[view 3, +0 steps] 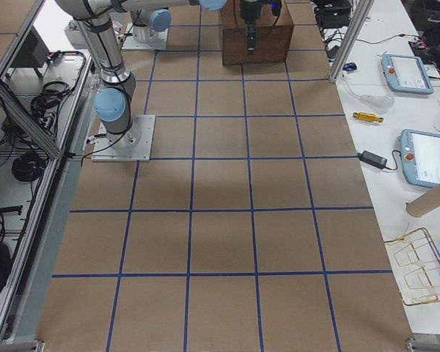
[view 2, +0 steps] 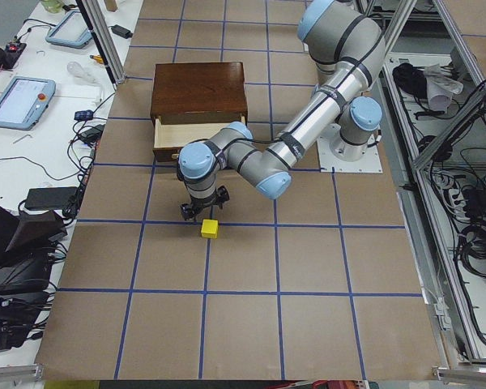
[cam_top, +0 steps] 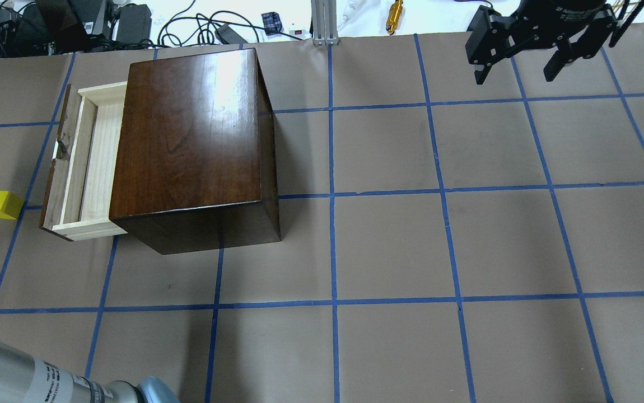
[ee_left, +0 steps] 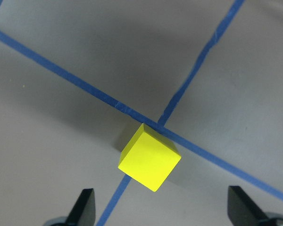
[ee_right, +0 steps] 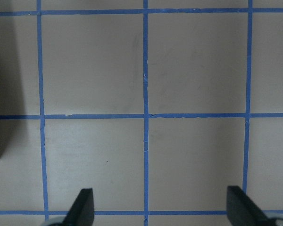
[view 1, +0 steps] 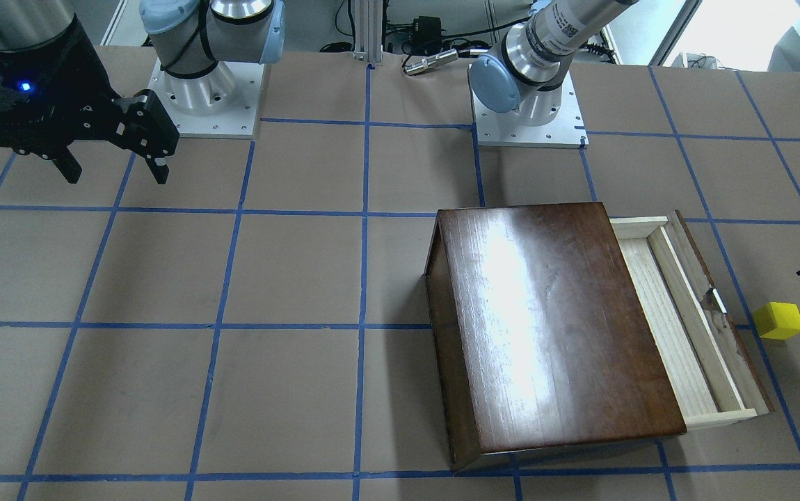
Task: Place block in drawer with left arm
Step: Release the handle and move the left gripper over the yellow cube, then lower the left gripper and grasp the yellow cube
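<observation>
While the left gripper point(ee_left: 162, 209) hangs over the table point(view 1: 289, 264) with its fingers spread wide and holding nothing, the block point(ee_left: 149, 157), a smooth yellow cube with crisp edges, sits on a blue tape crossing at 12 o'clock from the fingertips. In the front-facing view it lies at 3 o'clock of the drawer point(view 1: 657, 313), near its dark front panel but apart from it. The drawer, a shallow tray of pale grained wood, stands pulled out of the glossy dark-brown cabinet point(view 1: 553, 327). The right gripper point(view 1: 117, 174), fingers also wide and holding nothing, hangs well apart at 10 o'clock. Matte brown paper covers the table.

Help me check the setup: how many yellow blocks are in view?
1. The block sits on the table, outside the open drawer, under the left gripper. The cabinet hides the drawer's back part, so another could be there.
</observation>
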